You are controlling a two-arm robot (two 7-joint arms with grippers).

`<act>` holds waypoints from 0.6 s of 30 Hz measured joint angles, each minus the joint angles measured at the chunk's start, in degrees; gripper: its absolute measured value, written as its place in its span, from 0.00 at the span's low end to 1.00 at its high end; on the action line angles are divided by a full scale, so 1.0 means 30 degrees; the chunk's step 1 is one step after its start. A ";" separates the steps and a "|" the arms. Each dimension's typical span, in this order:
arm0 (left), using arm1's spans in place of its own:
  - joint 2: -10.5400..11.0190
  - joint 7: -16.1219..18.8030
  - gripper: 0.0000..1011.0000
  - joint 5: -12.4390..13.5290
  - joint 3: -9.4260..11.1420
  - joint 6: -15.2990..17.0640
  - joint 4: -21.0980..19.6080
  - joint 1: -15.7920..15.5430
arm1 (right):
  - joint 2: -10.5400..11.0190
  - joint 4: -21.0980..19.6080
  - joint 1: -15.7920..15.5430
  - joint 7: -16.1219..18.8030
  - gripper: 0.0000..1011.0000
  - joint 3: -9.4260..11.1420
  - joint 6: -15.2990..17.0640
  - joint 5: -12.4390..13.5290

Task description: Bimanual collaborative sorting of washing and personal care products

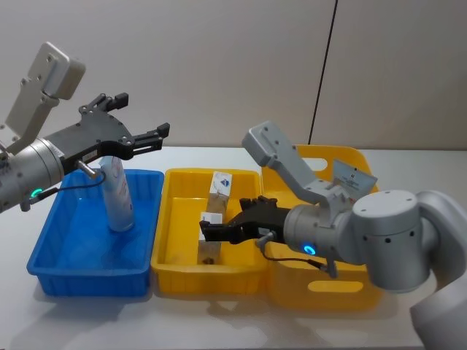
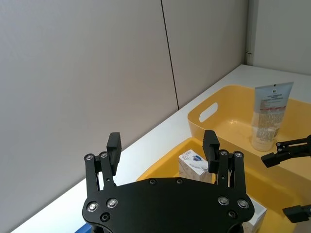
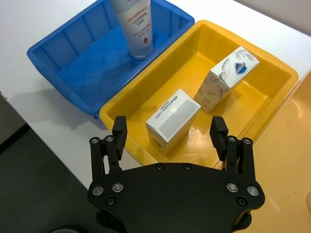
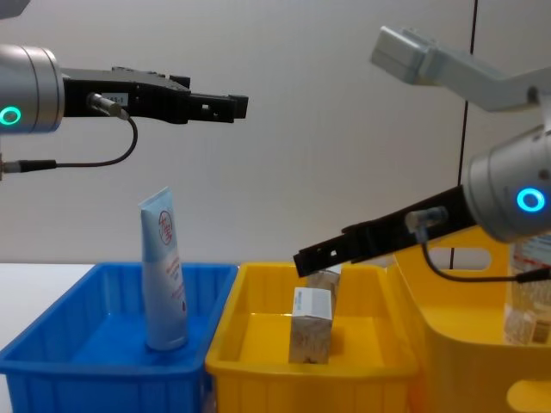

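A pale blue-white tube (image 1: 117,195) (image 4: 164,271) stands upright in the blue bin (image 1: 87,281). High above it my left gripper (image 1: 142,115) (image 4: 215,105) (image 2: 163,145) is open and holds nothing. Two beige cartons stand in the small yellow bin (image 1: 162,219): a far one (image 1: 220,189) (image 3: 226,80) and a near one (image 1: 210,244) (image 3: 172,119) (image 4: 312,325). My right gripper (image 1: 219,232) (image 4: 310,256) (image 3: 169,130) hovers open just above the near carton, with a finger on each side. Another tube (image 1: 354,179) (image 2: 269,116) stands in the large yellow basket (image 1: 314,299).
The three containers sit side by side on a white table (image 1: 219,321), with the blue bin on the left and the handled basket on the right. A grey wall runs close behind them. Bare table lies in front of the bins.
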 joint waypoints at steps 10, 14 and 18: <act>0.0000 -0.0001 0.99 0.0000 0.0000 0.0000 0.0000 0.0000 | -0.1208 0.0445 -0.0120 -0.1224 0.99 -0.0136 0.0724 -0.0495; 0.0001 -0.0001 0.99 0.0000 0.0000 0.0000 0.0000 0.0000 | -0.1584 0.0654 -0.0121 -0.1562 0.99 -0.0265 0.0945 -0.0701; 0.0000 -0.0001 0.99 0.0000 0.0000 0.0000 0.0000 0.0000 | -0.1894 0.0845 -0.0090 -0.1799 0.99 -0.0391 0.1081 -0.0872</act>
